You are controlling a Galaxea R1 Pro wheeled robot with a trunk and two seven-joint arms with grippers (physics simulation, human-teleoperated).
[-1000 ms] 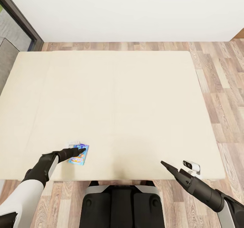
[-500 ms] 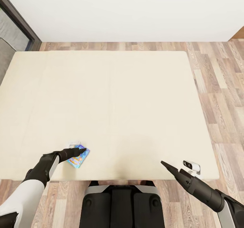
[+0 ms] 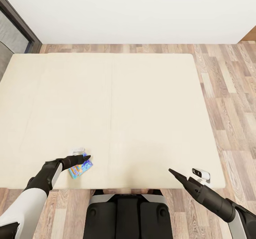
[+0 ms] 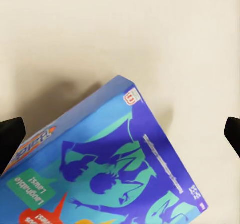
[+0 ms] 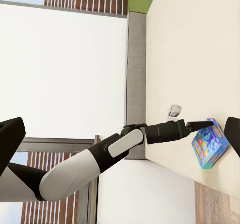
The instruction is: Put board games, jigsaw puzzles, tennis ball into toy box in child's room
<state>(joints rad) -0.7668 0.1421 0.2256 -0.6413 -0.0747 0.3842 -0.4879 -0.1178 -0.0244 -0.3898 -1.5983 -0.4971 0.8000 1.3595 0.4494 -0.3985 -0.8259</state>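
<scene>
Bed: beige mattress (image 3: 117, 114) fills the middle of the head view, wood floor (image 3: 231, 89) down its right side, white wall (image 3: 142, 11) across the top.
Board game: blue box (image 3: 81, 166) lies flat on my mattress near the lower-left edge of the head frame, turned at an angle; same blue box (image 4: 115, 169) takes the lower half of my left wrist frame, and shows small at the right edge of the right wrist frame (image 5: 210, 146).
Left gripper: my left gripper (image 3: 83, 158) sits right over the box's upper corner in the head view; jaws spread wide, dark tips at the far left (image 4: 11, 136) and far right of the wrist frame, box below and between them, nothing clamped. Contact with the box I can't tell.
Right gripper: my right gripper (image 3: 174, 173) hangs over the lower right of the mattress, well apart from the box; tips sit at opposite edges of its wrist frame, so jaws look wide and empty.
Other board games: only this one box seen on the bed.
Toy box, table, puzzles, ball: can't judge from here.
Progress: I judge this early, the blue box not yet gripped.
Left to do: close on the box, lift, carry to the table, drop in the bin; the rest of the toys unknown.
</scene>
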